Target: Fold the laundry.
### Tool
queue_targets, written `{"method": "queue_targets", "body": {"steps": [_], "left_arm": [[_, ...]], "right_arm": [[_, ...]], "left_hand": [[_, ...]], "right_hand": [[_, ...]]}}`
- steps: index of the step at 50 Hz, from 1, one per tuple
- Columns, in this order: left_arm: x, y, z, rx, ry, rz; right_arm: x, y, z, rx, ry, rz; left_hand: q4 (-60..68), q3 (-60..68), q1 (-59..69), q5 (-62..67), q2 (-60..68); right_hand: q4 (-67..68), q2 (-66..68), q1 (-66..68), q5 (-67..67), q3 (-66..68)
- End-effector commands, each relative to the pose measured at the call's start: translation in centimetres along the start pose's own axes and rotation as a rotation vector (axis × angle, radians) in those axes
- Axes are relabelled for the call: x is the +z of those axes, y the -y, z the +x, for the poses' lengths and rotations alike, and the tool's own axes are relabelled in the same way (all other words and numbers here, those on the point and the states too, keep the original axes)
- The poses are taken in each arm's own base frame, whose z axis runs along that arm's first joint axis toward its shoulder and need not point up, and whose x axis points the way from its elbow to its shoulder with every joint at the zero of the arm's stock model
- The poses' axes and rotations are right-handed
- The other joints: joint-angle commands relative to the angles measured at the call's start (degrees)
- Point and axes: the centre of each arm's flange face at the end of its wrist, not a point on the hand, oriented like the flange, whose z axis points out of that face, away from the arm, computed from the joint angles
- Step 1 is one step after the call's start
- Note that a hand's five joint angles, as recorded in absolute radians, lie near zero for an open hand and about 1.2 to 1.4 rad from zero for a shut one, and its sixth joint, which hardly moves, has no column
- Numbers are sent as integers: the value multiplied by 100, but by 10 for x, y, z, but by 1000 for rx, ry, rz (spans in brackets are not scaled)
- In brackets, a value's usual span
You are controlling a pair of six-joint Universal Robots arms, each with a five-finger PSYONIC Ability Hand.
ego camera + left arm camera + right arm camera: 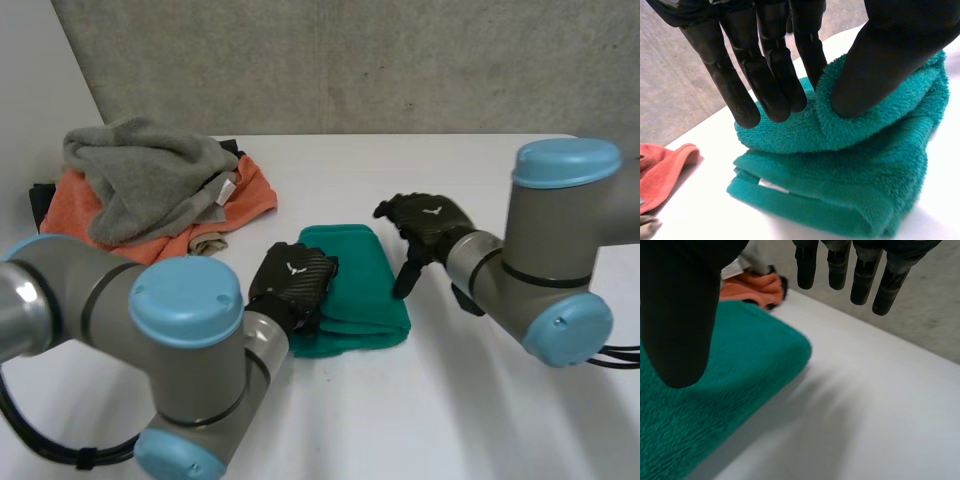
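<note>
Left hand [770,65] on the folded green towel [840,170] — top layer bunched, pinched between thumb and straight fingers; towel lies on white table [700,215]; orange cloth [662,172] apart from it.

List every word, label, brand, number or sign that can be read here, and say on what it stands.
No word or number is readable.
White emblem without letters: on the back of the left robot hand; the same on the right robot hand.
Small tag on the grey towel: too small to read.
White label on the green towel: no print shows.
</note>
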Motion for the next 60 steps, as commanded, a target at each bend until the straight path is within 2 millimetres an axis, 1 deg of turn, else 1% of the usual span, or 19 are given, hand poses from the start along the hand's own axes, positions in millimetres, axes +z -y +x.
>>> {"method": "queue_targets", "body": {"steps": [1, 4, 5, 8, 9, 11, 17, 20, 23, 24, 31, 38, 42, 43, 46, 47, 50, 55, 60], "left_arm": [[-16, -8, -3, 79, 21, -34], [-16, -10, -4, 104, 33, -41], [-16, -10, -5, 120, 42, -43], [-16, -7, -6, 136, 53, -32], [-14, -3, -7, 141, 59, -16], [-13, 4, -8, 138, 67, 9], [-1, 36, -29, 94, 133, 127], [8, 42, -31, 80, 129, 150], [28, 24, -25, 63, 86, 101], [33, 11, -20, 53, 61, 50], [38, -25, -23, 11, 34, -151], [36, -26, -25, 1, 28, -176], [34, -12, -30, -5, 38, -139], [30, 4, -35, -10, 48, -100], [22, 25, -41, -13, 56, -41], [18, 38, -44, -15, 52, -1], [10, 62, -52, -25, 31, 75], [-3, 92, -59, -60, -58, 180], [-6, 99, -63, -114, -228, 219]], "right_arm": [[21, -20, -16, -10, 65, -55], [29, -29, -18, -12, 74, -69], [30, -31, -21, -16, 81, -73], [33, -37, -28, -23, 94, -82], [33, -37, -28, -23, 94, -82], [33, -38, -28, -21, 95, -85], [31, -36, -29, -23, 96, -85], [30, -38, -30, -23, 98, -89], [30, -38, -29, -23, 97, -89], [29, -38, -29, -21, 95, -91], [28, -39, -28, -25, 74, -97], [23, -34, -28, -30, 74, -89], [13, -20, -28, -56, 70, -55], [9, -16, -28, -66, 66, -47], [-5, -1, -26, -98, 46, -4], [-8, 3, -25, -104, 41, 9], [-21, 6, -27, -122, 30, 48], [-39, -10, -40, -152, 48, 54], [-48, -46, -58, -226, 89, 46]], "left_hand": [[1160, 1207, 1793, 1413, 1173], [1029, 1076, 1662, 1282, 1042], [-355, -307, 279, -101, -342], [-2749, -2701, -2115, -2496, -2736], [-4189, -4142, -3556, -3936, -4176], [-4975, -4927, -4341, -4721, -4962], [-5499, -5451, -4865, -5246, -5486], [-5516, -5468, -4882, -5262, -5503], [-5533, -5485, -4899, -5279, -5520], [-5516, -5468, -4882, -5263, -5503], [-5381, -5334, -4748, -5128, -5368], [-5297, -5250, -4664, -5044, -5284], [-5347, -5300, -4714, -5094, -5335], [-5398, -5350, -4764, -5144, -5385], [-5465, -5417, -4832, -5212, -5452], [-5515, -5468, -4882, -5262, -5503], [-5516, -5468, -4882, -5262, -5503], [-5516, -5468, -4882, -5262, -5503], [-5516, -5468, -4882, -5262, -5503]], "right_hand": [[-349, -258, -142, -362, -220], [-349, -258, -142, -362, -220], [-349, -258, -142, -362, -220], [-349, -258, -142, -362, -220], [-349, -258, -142, -362, -220], [-349, -258, -142, -362, -220], [-349, -258, -142, -362, -220], [-349, -258, -142, -362, -220], [-349, -258, -142, -362, -220], [-349, -258, -142, -362, -220], [-349, -258, -142, -362, -220], [-349, -258, -142, -362, -220], [-349, -258, -142, -362, -220], [-349, -258, -142, -362, -220], [-349, -258, -142, -362, -220], [-349, -258, -142, -362, -220], [-349, -258, -142, -362, -220], [-349, -258, -142, -362, -220], [-349, -258, -142, -362, -220]]}}
